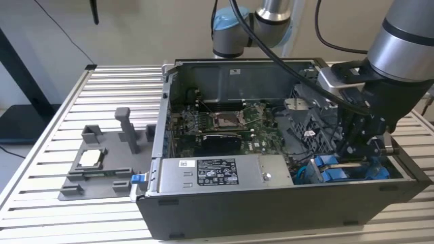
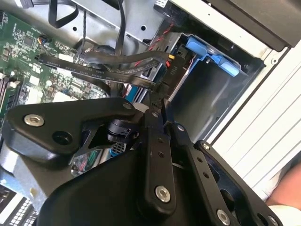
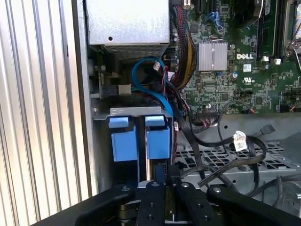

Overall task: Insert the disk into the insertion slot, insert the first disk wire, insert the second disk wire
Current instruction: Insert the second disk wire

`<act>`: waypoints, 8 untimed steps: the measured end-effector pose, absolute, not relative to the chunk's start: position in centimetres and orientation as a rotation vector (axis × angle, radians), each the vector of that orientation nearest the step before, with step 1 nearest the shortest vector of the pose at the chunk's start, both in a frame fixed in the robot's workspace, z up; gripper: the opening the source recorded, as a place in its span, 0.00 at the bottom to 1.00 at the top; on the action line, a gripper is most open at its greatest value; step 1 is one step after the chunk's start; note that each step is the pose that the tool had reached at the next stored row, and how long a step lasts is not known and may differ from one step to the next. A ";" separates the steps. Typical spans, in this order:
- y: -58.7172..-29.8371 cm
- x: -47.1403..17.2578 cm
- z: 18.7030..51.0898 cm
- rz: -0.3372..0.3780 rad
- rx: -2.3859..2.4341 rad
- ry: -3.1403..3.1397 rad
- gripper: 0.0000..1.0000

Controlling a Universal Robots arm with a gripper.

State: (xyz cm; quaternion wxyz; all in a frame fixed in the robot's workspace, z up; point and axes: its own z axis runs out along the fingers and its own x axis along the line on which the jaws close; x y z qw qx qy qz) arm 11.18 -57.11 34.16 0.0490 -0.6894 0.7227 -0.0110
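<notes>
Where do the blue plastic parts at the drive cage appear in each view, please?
Exterior view: the blue plastic parts sit in the case's near corner, at the exterior view's right.
Second wrist view: they lie against the case wall, beyond the black cables.
First wrist view: two blue blocks beside the power-supply box.
Shared landmark: the green motherboard.

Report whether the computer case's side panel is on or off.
Off. In the exterior view the computer case lies open on top, with the motherboard and silver power-supply box exposed, and the gripper reaching inside.
</notes>
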 end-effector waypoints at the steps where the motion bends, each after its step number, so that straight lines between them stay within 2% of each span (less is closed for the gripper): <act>1: -57.1 11.2 34.1 -0.033 -2.101 2.202 0.16; 8: -57.1 11.2 33.8 -0.034 -2.101 2.202 0.16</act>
